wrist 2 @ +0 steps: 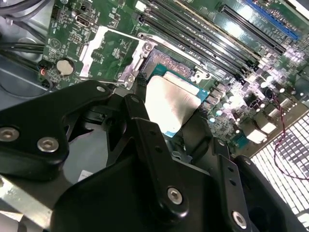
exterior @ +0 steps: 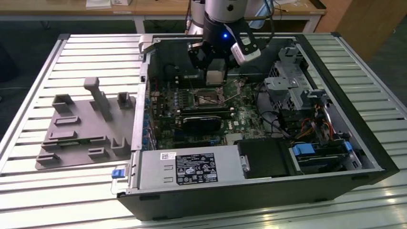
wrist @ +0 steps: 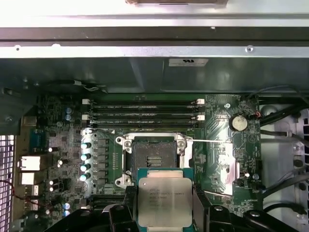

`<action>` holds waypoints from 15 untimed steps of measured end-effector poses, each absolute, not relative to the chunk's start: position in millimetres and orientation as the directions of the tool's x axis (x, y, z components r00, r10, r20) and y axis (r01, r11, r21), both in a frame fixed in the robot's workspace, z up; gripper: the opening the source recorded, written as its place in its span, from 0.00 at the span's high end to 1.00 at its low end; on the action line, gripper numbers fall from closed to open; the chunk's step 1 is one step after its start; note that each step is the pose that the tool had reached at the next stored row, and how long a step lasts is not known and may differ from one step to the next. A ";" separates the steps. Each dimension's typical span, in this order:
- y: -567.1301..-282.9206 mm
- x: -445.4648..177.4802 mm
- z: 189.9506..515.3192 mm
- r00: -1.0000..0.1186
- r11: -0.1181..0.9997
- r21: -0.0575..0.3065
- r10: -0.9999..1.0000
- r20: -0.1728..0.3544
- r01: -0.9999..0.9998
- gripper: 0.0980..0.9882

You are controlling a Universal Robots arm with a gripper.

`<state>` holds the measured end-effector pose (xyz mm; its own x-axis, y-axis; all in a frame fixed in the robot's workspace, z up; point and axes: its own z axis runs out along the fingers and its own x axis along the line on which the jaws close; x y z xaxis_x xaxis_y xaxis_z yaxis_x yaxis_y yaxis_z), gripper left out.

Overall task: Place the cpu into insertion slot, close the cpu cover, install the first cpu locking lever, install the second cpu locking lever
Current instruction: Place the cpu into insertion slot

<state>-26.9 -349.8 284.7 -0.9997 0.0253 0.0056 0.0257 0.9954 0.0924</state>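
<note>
- Gripper (wrist: 161, 207) is clamped on the cpu (wrist: 161, 199), with a black finger (wrist: 200, 205) pressed against each side edge.
- That chip is a flat square with a silver-grey metal lid. There's faint print on top and a thin green border showing around the lid.
- It's held level just short of the insertion slot (wrist: 153, 154). In the first wrist view its far edge overlaps the slot's near rim. I honestly can't tell if it's touching or hovering, but it's not seated yet.
- Slot itself is a dark square pin bed inside a silver metal rim, uncovered.
- Just beside it, the cpu cover (wrist: 223, 166) is flipped open. It's a thin silver frame lying over the green board (wrist: 218, 108), which you can see through the cut-out.
- Past the slot are the long memory slots (wrist: 145, 110), lying in parallel, and a coin battery (wrist: 238, 122) off to one side.
- Furthest back is the computer case (exterior: 241, 202) wall. The exterior view has the case lying open on a slatted table (exterior: 76, 200).
</note>
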 end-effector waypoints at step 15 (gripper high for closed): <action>-349.8 -27.4 279.5 -0.982 0.978 0.091 0.187 0.005 0.187 0.51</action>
<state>-27.4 -349.8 279.5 -0.9823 0.1874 0.0052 0.1870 0.9781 0.0914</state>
